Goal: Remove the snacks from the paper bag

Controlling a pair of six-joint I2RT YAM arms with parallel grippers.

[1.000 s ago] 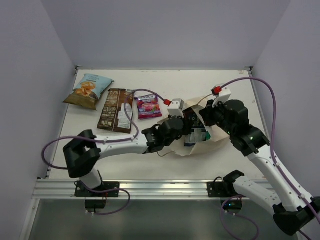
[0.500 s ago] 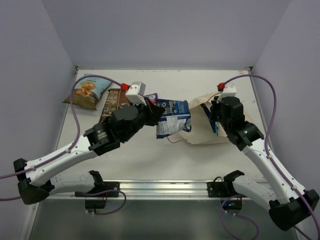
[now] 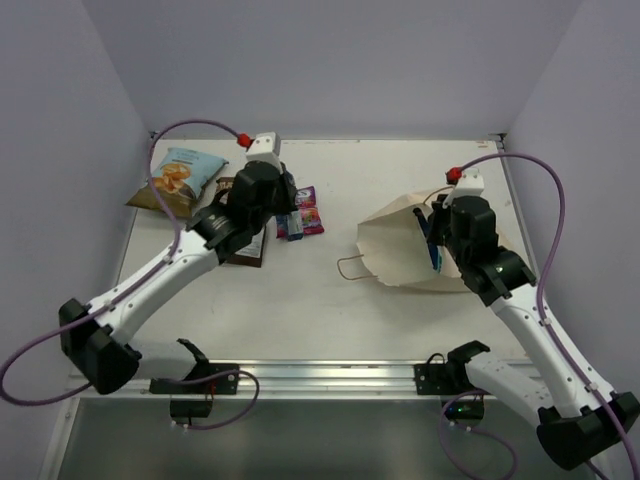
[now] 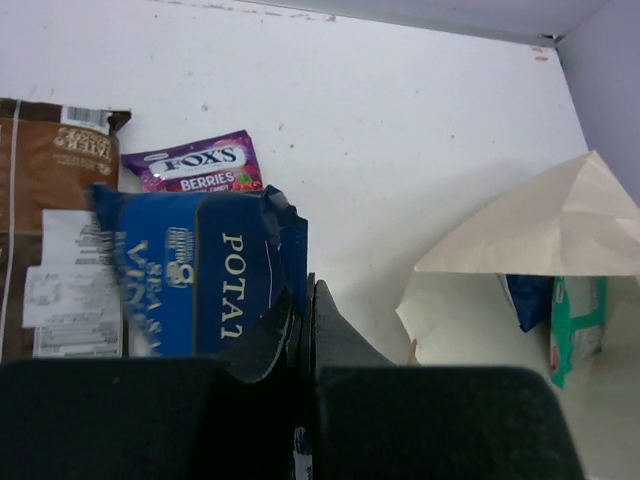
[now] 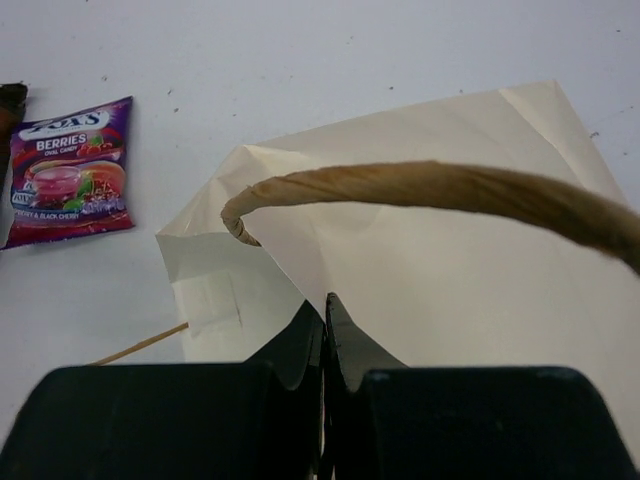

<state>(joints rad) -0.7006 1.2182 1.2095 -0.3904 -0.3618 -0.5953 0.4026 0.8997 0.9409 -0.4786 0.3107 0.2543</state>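
My left gripper (image 4: pixel 308 290) is shut on a corner of a blue-and-white packet (image 4: pixel 200 270) and holds it well above the table, over the magenta packet (image 4: pixel 195 165) and beside the long brown packet (image 4: pixel 45 220). In the top view this gripper (image 3: pixel 284 212) is at the back left. The light blue chip bag (image 3: pixel 180 180) lies further left. My right gripper (image 5: pixel 325 305) is shut on the rim of the paper bag (image 5: pixel 450 280), under its cord handle (image 5: pixel 430 190). The bag's mouth faces left, and another blue packet (image 4: pixel 525 300) and a teal-green packet (image 4: pixel 575 320) show inside.
The second cord handle (image 3: pixel 352 270) trails onto the table to the left of the paper bag (image 3: pixel 395 250). White walls close in the table on the left, back and right. Purple cables loop above both arms.
My left gripper has pulled the blue-and-white packet out of the bag and carried it left to the packets there. The right gripper kept its hold on the bag's rim.
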